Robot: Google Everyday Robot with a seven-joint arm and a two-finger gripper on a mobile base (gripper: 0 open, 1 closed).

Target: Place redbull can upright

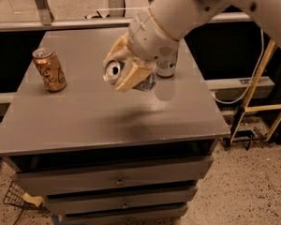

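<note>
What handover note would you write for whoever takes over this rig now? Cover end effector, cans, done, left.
The end effector is shut on the redbull can, held in the air over the table, can on its side.
The orange can stands upright at the table's left; silver-white can upright behind the arm.
Done: grasp.
Left: turn the can upright, set it down, release.

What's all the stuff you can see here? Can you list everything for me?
redbull can: one, blue and silver, held on its side above the table, silver top towards the camera
orange can: one, orange-copper, upright on the table's left side
silver-white can: one, upright at the table's back, partly behind the arm
table: one, grey, drawers underneath
yellow frame: one, on the floor at the right
arm: one, white, reaching in from the upper right
gripper: one, tan fingers, shut on the redbull can above the table
</note>
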